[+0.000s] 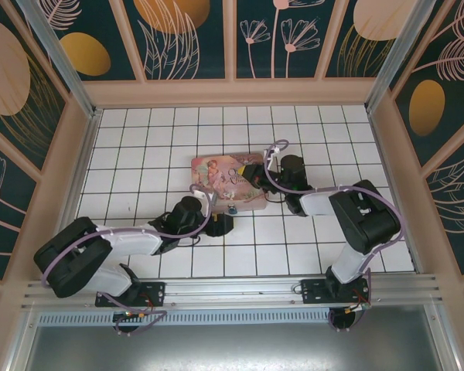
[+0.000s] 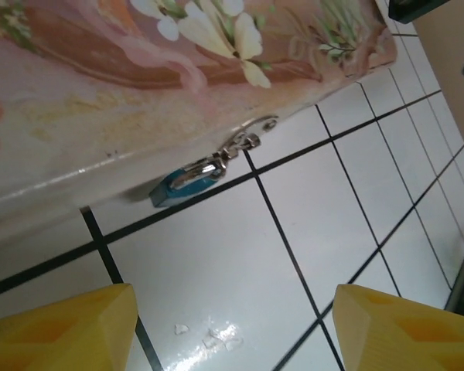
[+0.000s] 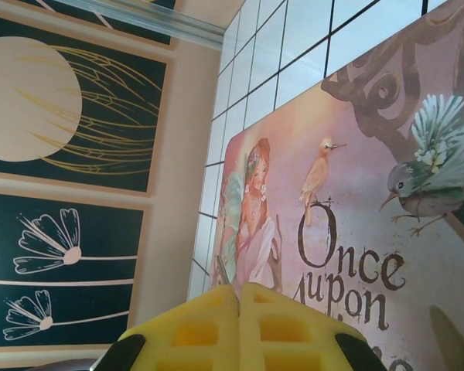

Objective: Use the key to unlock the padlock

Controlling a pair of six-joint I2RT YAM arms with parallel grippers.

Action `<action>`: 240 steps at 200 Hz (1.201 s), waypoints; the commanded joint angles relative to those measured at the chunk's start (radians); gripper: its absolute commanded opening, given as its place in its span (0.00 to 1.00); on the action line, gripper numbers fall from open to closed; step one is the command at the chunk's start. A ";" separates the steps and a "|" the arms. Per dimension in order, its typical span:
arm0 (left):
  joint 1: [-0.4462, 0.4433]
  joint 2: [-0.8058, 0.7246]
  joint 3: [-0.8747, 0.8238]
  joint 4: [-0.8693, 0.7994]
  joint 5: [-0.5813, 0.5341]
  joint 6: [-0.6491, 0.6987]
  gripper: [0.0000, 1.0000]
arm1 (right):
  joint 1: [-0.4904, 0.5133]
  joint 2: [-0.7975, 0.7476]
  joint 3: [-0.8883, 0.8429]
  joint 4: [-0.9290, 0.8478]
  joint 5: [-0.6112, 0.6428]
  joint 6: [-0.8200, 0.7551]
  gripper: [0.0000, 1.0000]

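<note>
I am at the step of reaching for the padlock (image 2: 182,184), to hold it steady for the key. My left jaws are released, wide apart, low over the desk (image 2: 309,232) and just short of the padlock. My right jaws are clenched above the tin (image 3: 356,193). A thin sliver (image 3: 223,272) stands up between them, perhaps the key; I cannot tell. Next, I think, the left jaws must close on the padlock body without pulling it. The padlock is small and blue with a shiny shackle. It hangs at the tin's front edge, low by the desk.
</note>
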 commanded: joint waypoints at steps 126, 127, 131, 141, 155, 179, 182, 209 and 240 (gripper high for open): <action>-0.025 0.186 -0.007 0.309 -0.186 0.142 0.63 | 0.041 0.078 0.001 0.060 0.063 0.030 0.00; -0.025 0.186 -0.008 0.309 -0.188 0.142 0.63 | 0.041 0.078 0.001 0.060 0.063 0.030 0.00; -0.026 0.190 -0.010 0.313 -0.195 0.146 0.63 | 0.042 0.078 0.000 0.060 0.063 0.030 0.00; -0.026 0.199 -0.013 0.323 -0.212 0.153 0.62 | 0.044 0.080 0.000 0.058 0.066 0.031 0.00; -0.027 0.214 -0.018 0.335 -0.232 0.164 0.62 | 0.046 0.081 -0.002 0.057 0.066 0.031 0.00; -0.028 0.245 -0.020 0.365 -0.249 0.168 0.62 | 0.049 0.084 0.000 0.055 0.070 0.030 0.00; -0.028 0.250 -0.020 0.369 -0.251 0.168 0.62 | 0.049 0.085 0.000 0.055 0.070 0.030 0.00; -0.028 0.290 -0.019 0.418 -0.266 0.155 0.61 | 0.049 0.091 0.002 0.056 0.072 0.030 0.00; -0.028 0.329 0.001 0.438 -0.270 0.147 0.61 | 0.049 0.097 0.001 0.057 0.073 0.031 0.00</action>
